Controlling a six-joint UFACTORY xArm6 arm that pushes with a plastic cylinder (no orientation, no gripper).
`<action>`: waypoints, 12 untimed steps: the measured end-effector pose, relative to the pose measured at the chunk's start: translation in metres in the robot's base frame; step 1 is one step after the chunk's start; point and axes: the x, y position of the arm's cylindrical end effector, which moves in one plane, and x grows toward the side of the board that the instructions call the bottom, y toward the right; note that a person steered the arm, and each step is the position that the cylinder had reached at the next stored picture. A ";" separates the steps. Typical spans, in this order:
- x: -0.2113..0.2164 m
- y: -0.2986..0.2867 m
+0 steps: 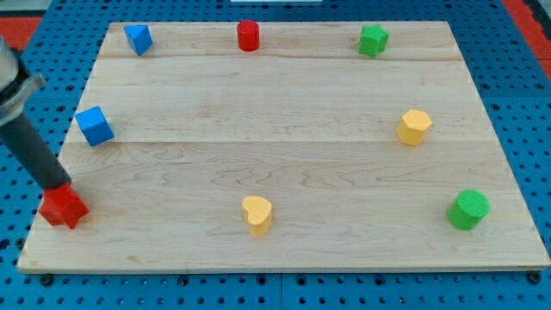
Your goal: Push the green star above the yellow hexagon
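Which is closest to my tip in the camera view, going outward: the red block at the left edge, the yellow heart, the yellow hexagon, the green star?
From my tip:
1. Red block, touching it, lower left.
2. Yellow heart, bottom middle.
3. Yellow hexagon, right side.
4. Green star, top right, well behind the hexagon.

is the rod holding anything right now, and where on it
Nothing is held. My tip only touches the top edge of the red block at the wooden board's lower left.

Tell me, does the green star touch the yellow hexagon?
Apart. The camera view shows bare wood between the green star and the yellow hexagon.
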 end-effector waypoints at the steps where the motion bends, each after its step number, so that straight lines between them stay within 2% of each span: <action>1: 0.003 0.009; 2: -0.039 0.004; 3: -0.063 0.009; 7: -0.095 0.001; 8: -0.080 0.039; 9: -0.100 0.114; 10: -0.154 0.161; 11: -0.209 0.232; 12: -0.249 0.287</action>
